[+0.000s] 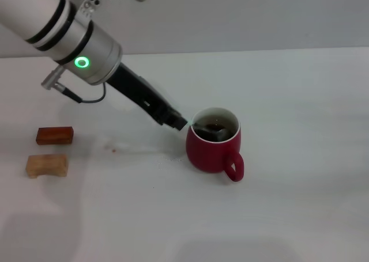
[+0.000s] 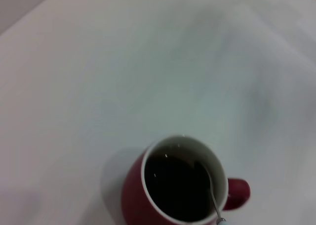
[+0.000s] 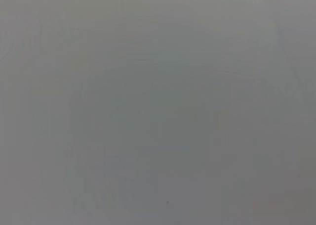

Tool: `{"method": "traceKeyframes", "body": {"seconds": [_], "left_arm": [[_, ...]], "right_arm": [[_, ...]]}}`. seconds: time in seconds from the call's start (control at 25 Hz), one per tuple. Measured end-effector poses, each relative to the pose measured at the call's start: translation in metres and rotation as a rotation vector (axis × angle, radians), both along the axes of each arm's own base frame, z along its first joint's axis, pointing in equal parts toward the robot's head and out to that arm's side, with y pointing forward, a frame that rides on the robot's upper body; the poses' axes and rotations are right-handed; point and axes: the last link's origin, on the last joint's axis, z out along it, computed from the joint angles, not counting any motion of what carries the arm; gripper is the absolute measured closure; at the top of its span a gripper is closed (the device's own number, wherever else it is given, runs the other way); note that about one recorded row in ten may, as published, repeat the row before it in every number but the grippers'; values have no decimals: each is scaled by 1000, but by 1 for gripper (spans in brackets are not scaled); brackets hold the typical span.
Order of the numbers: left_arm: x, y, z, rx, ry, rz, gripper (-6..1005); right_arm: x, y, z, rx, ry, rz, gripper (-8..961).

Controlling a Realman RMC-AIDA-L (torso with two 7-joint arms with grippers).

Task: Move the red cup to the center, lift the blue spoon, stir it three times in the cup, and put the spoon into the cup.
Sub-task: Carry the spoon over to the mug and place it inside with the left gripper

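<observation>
The red cup [image 1: 212, 152] stands on the white tabletop near the middle of the head view, its handle turned to the near right and dark liquid inside. My left gripper [image 1: 180, 122] reaches down from the upper left to the cup's left rim and is shut on the blue spoon [image 1: 202, 127]. The spoon slants over the rim with its bowl in the liquid. In the left wrist view the cup [image 2: 133, 195] is seen from above. The spoon's thin grey neck [image 2: 213, 199] leans against the inner wall by the handle. The right gripper is out of view.
Two small wooden blocks lie at the left of the table, a reddish one [image 1: 55, 135] and a pale one [image 1: 47, 165] in front of it. A faint smear marks the table [image 1: 115, 149] left of the cup. The right wrist view shows only a plain grey surface.
</observation>
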Motion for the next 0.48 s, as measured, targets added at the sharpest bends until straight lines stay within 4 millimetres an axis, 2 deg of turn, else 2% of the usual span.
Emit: {"method": "traceKeyframes", "body": {"seconds": [0.24, 0.48], "left_arm": [[2, 10, -2, 65, -21, -9, 856], [-11, 8, 4, 75, -22, 26, 856]], "right_arm": [[0, 0, -2, -3, 5, -1, 563], [0, -1, -3, -4, 7, -3, 563]]}}
